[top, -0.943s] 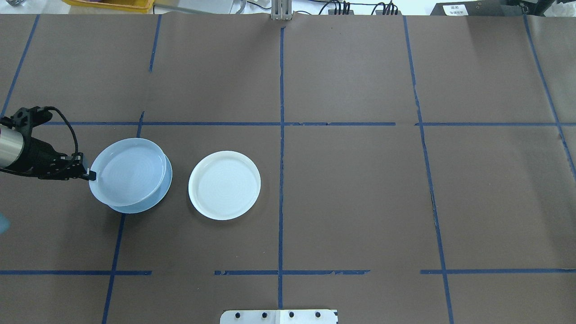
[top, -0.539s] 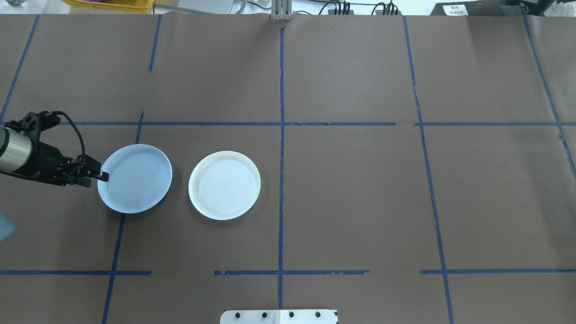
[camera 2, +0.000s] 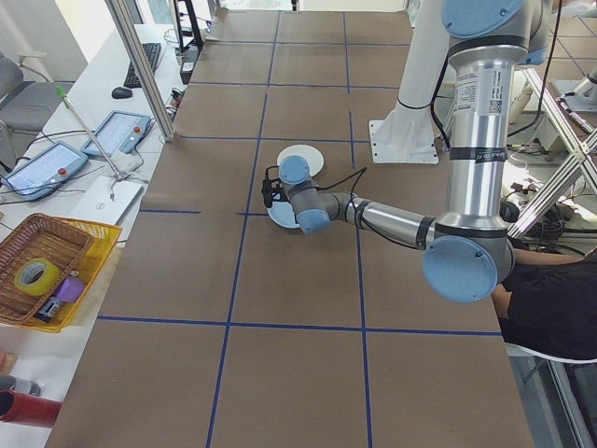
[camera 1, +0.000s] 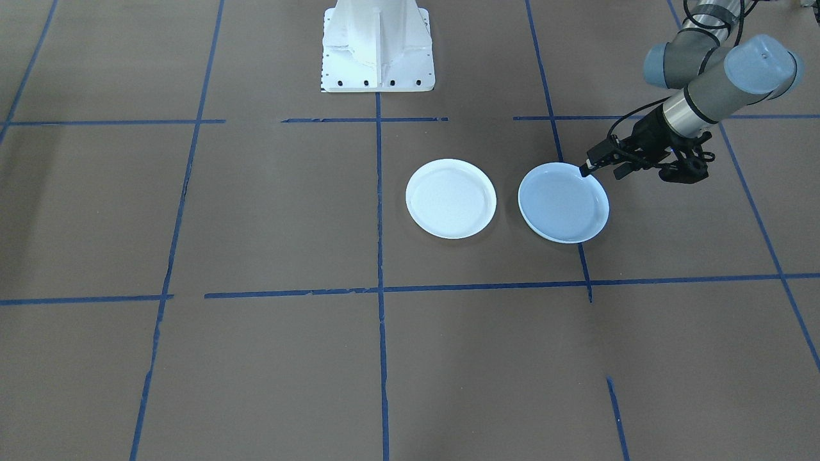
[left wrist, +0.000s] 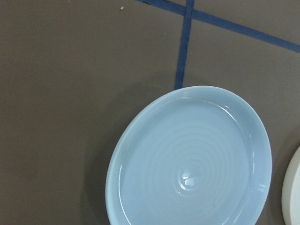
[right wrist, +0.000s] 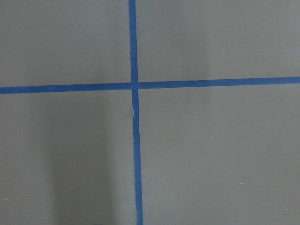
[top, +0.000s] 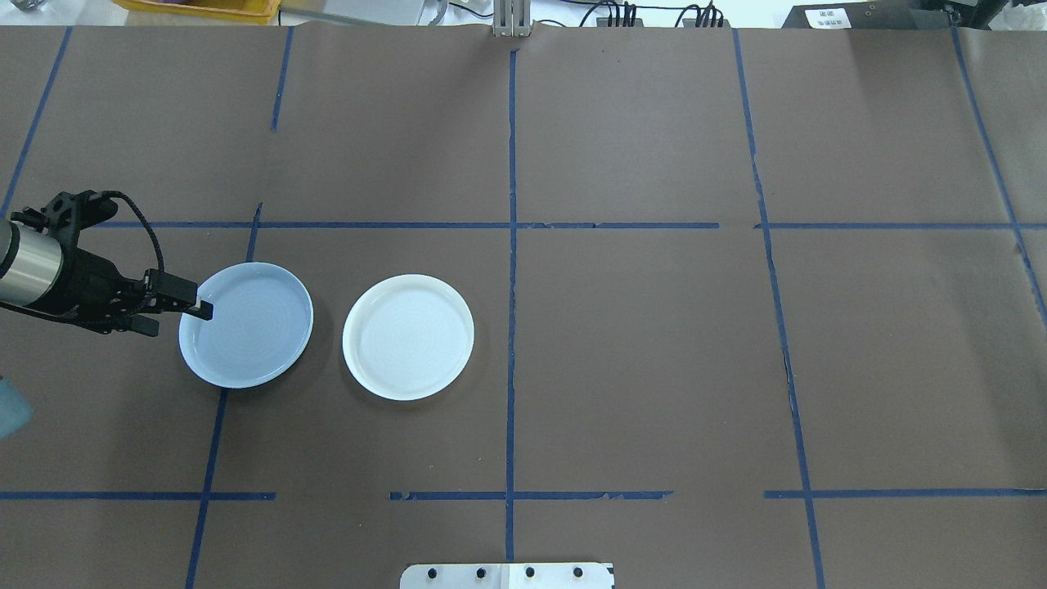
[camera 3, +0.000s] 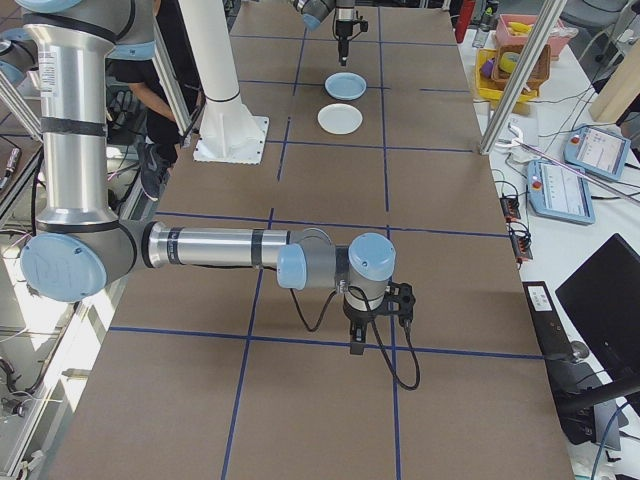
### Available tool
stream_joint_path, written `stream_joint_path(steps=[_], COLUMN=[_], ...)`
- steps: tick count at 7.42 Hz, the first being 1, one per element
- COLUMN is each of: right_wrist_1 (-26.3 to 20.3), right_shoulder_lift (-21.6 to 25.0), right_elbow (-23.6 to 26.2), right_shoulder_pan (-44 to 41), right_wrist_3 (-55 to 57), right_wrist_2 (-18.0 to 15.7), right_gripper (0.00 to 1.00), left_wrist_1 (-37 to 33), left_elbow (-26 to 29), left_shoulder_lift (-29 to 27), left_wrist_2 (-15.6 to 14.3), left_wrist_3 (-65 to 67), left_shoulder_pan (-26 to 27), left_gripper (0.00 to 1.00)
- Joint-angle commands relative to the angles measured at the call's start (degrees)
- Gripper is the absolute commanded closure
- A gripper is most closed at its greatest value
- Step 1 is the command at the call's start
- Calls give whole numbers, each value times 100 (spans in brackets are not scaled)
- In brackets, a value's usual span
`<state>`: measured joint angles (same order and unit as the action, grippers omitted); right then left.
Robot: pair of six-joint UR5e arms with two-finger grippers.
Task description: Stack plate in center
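Pale blue plate (top: 246,325) lying flat on the brown surface (top: 638,343), in the robot's left half, over a blue tape line (top: 512,245). The left wrist view shows faint concentric rings on its inside, so it may be the upper plate of a stack; whether a second blue plate lies beneath it cannot be told from these views. Just beside it, toward the surface's middle, a white plate (top: 408,337) lies flat, apart from the blue one by a narrow strip of brown paper.

Left claw (top: 195,310): at the blue plate's outer edge, on the side away from the white plate, its jaws apart and one fingertip over the rim; it grips nothing. The plate thus lies straight ahead of the claw along the arm's reach, toward the centre line. A plate being round, no long axis constrains the approach.

Right claw (camera 3: 372,327): far off at the robot's right end, pointing down at bare paper; seen only from the side, so its opening cannot be judged. The left arm is much the nearer to both plates, and would probably make any coming move.
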<state>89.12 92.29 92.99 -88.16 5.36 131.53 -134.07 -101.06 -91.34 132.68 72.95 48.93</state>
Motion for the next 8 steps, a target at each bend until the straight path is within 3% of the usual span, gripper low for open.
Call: stream_joint_path(steps=[1,2,4,5,8], right_wrist_1=[0,0,0,0,0], right_shoulder_lift=[0,0,0,0,0], right_elbow=[0,0,0,0,0], right_shoulder_pan=[0,0,0,0,0], right_wrist_3=[0,-9,-9,0,0], right_wrist_2=[4,-5,-5,4,-5], right_gripper=[0,0,0,0,0], left_wrist_1=[1509,2011,2219,2201,2157], left_elbow=[-423,-476,-407,-249,-55], left_shoulder_lift=[-767,-1137,-1395,-1561,-1650], left_wrist_2=[-232,-712,-1014,-1355,-1393], left_wrist_3=[35,218,595,745,861], left_shoulder_pan=[-137,-469,-909,-1216,-1377], left_gripper=[0,0,0,0,0])
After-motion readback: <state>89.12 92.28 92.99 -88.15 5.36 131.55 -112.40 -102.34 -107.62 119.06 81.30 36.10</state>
